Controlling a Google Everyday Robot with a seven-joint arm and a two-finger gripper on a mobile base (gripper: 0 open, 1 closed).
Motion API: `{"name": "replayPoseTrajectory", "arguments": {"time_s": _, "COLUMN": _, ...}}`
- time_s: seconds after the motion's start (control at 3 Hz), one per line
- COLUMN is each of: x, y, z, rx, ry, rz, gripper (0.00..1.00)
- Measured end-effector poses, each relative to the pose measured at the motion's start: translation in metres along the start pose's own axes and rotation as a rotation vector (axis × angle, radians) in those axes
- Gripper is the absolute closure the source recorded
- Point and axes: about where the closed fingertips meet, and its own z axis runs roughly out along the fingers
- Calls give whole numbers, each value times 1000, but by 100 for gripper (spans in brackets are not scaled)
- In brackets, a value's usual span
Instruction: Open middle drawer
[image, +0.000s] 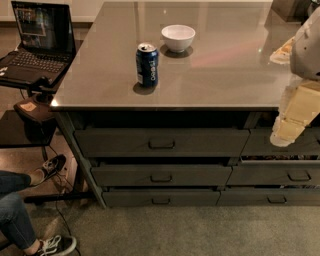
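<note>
The middle drawer (161, 171), second of three wide fronts below the counter (200, 75), runs left to right, handle (161, 178) centred. The gripper (286, 131) hangs by the counter's right front edge, above and well right of that handle; it is open. Bare carpet (175, 230) before the counter leaves pulling room

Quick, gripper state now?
Pale cream gripper: open; it hangs at the right edge of the grey counter, away from the wide dark grey middle drawer.
</note>
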Motion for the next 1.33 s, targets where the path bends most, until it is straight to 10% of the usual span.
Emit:
{"name": "replayPoseTrajectory", "arguments": {"time_s": 0.67, "x": 2, "y": 13, "z": 24, "rx": -21, "ry": -11, "rz": 12, "gripper": 0}}
{"name": "replayPoseTrajectory", "arguments": {"time_s": 1.33, "x": 3, "y": 66, "z": 150, "rx": -120, "ry": -70, "rz": 93, "gripper": 0}}
